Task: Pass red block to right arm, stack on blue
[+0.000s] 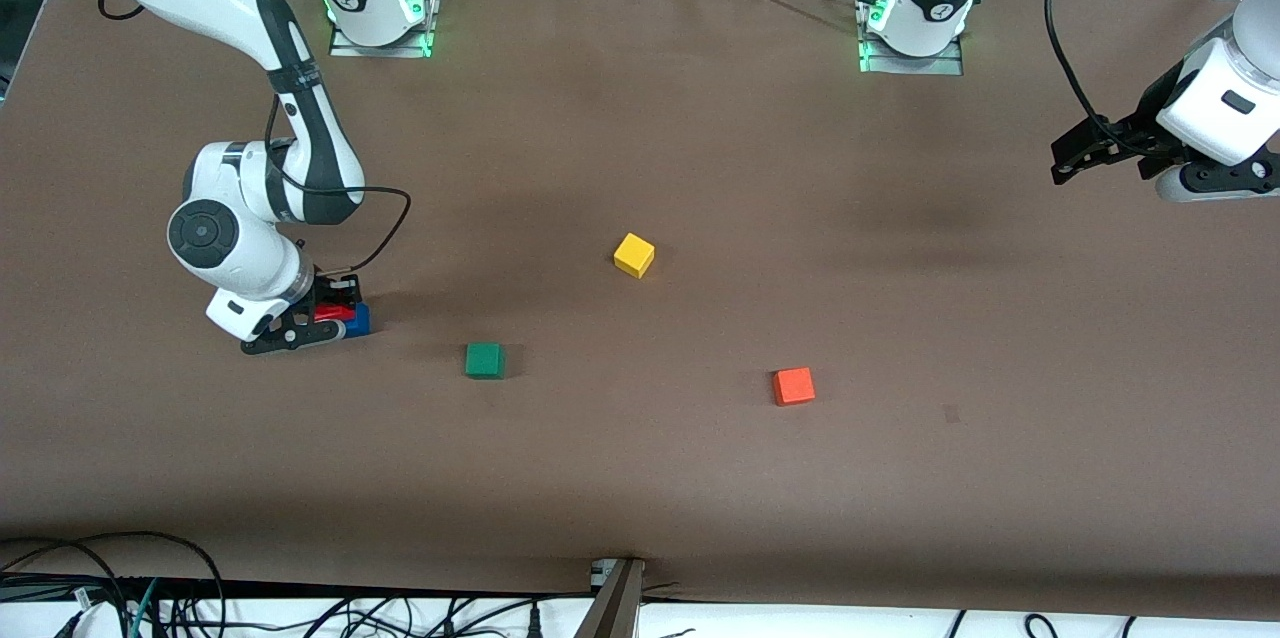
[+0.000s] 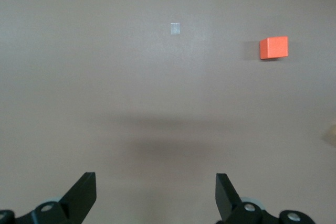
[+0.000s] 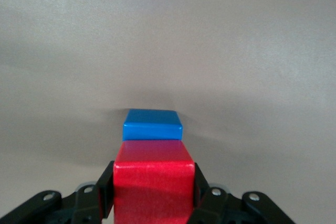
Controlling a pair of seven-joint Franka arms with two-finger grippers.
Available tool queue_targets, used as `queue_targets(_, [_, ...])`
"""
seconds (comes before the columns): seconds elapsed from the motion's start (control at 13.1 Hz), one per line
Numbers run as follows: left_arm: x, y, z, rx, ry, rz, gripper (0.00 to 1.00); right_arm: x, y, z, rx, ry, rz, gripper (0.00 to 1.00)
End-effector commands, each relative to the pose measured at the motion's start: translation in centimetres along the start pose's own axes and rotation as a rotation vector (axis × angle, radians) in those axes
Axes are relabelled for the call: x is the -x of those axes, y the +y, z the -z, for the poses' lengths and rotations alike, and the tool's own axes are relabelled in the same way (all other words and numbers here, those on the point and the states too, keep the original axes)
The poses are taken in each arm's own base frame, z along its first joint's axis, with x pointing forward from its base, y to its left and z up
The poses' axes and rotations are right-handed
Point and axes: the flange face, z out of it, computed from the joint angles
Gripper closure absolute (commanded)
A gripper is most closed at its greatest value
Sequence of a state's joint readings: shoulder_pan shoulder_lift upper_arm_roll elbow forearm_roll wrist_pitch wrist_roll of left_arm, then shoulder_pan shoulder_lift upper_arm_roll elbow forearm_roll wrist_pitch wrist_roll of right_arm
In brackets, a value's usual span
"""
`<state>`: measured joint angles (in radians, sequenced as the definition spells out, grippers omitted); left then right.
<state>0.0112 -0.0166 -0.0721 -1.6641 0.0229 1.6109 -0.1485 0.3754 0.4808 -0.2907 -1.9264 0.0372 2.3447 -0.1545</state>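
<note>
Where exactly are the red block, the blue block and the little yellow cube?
red block (image 3: 152,187), right wrist view, on its front face between the fingers.
blue block (image 3: 152,124), right wrist view, on its top face.
yellow cube (image 1: 634,254), front view, on its top face.

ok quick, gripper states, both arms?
Left gripper: open, empty, waiting over the table's end.
Right gripper: shut on the red block, at the blue cube.

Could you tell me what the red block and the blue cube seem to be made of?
Red block: probably painted wood or plastic, a semi-gloss coat with soft highlights along its top edge. Blue cube: likely the same, smooth with a faint sheen. No grain shows, so neither is certain.
</note>
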Motion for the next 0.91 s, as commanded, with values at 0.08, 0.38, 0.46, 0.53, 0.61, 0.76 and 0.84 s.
queue_targets(0.08, [0.3, 0.1, 1.1, 0.011, 0.009, -0.010, 0.00, 0.3, 0.1, -0.1, 0.018, 0.008, -0.008, 0.97])
queue_targets(0.38, [0.2, 0.1, 1.1, 0.010, 0.006, -0.009, 0.00, -0.2, 0.1, 1.0, 0.017, 0.027, -0.013, 0.00])
queue_targets(0.46, [0.3, 0.2, 1.1, 0.010, 0.006, -0.007, 0.00, -0.5, 0.3, 1.8, 0.017, 0.037, -0.011, 0.00])
queue_targets(0.53, [0.3, 0.4, 1.1, 0.011, 0.006, -0.006, 0.00, -0.7, 0.4, 2.8, 0.015, 0.051, -0.011, 0.00])
queue_targets(0.61, [0.3, 0.4, 1.1, 0.009, 0.006, -0.006, 0.00, -0.8, 0.4, 4.2, 0.010, 0.054, -0.013, 0.00])
queue_targets(0.76, [0.3, 0.4, 1.1, 0.009, 0.006, -0.006, 0.00, -1.4, 0.9, 7.5, -0.001, 0.032, -0.018, 0.00])
queue_targets(0.84, [0.3, 0.4, 1.1, 0.009, 0.006, -0.006, 0.00, -1.8, 1.0, 9.3, -0.006, 0.008, -0.019, 0.00])
